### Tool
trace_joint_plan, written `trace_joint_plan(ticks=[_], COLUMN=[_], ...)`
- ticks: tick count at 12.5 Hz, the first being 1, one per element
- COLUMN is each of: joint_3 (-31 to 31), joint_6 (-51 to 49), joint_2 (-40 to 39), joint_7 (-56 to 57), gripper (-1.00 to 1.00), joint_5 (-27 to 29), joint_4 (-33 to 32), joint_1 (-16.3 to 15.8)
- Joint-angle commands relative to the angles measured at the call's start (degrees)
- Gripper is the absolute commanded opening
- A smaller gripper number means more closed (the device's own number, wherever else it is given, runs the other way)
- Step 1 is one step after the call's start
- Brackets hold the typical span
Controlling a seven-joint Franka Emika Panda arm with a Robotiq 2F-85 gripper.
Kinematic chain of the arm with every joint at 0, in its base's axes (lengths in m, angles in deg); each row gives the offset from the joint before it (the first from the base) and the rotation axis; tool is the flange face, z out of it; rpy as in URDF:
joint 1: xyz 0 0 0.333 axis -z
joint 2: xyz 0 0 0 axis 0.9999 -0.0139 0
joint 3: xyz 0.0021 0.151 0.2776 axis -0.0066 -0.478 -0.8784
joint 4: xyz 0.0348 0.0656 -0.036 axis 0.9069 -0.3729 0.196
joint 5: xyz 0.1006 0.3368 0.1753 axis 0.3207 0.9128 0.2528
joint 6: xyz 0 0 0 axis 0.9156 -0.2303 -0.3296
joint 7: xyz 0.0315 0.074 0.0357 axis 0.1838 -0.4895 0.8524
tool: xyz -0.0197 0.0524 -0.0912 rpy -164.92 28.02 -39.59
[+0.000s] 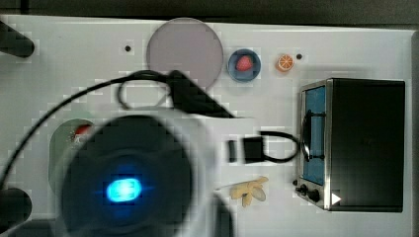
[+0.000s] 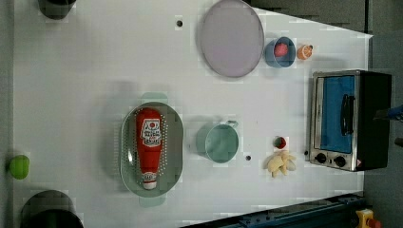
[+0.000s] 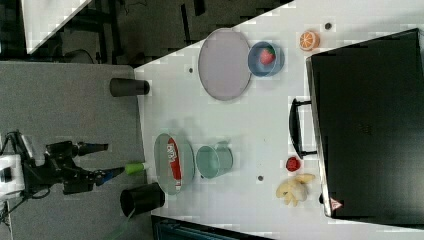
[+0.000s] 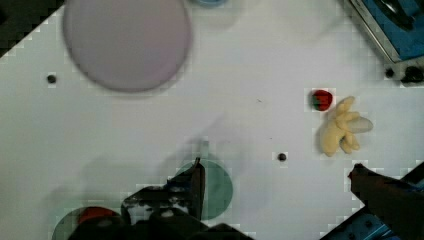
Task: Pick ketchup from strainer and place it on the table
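The red ketchup [image 2: 149, 142] bottle lies lengthwise in the pale green strainer [image 2: 175, 147] on the white table [image 2: 85, 71], cap toward the left view's bottom. In the right view the ketchup [image 3: 173, 159] and strainer [image 3: 161, 150] sit near the table's left edge. My gripper [image 3: 104, 160] hangs left of them there, off past the table edge, open with nothing between its fingers. In the wrist view the gripper [image 4: 277, 177] is spread wide, high above the green cup [image 4: 217, 187], with a bit of ketchup [image 4: 95, 214] beside one finger [image 4: 196, 182]. The arm [image 1: 128, 182] covers most of the strainer [image 1: 62, 136] in the top view.
A green cup [image 2: 218, 142] stands right of the strainer in the left view. Farther off are a greyish plate [image 2: 232, 38], a blue bowl [image 2: 273, 52] holding a strawberry, an orange slice [image 2: 304, 51], a toaster oven [image 2: 349, 118], bananas [image 2: 280, 162] and a small strawberry [image 2: 280, 142].
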Motion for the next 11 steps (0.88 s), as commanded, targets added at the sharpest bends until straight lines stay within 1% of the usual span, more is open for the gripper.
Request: trace_joint_plan(ticks=[1, 6, 11], joint_3=[-5.8, -17.2, -27.4], joint_6=[-0.1, 6.8, 16.2], joint_2=[-3.7, -7.5, -13.8], joint_7=[-2.2, -3.1, -3.1], gripper=[1.0, 1.0, 1.0], joint_5=[0.9, 0.9, 0.9], joint_4=[-2.5, -3.3, -6.9], joint_1=[-1.4, -1.8, -2.0])
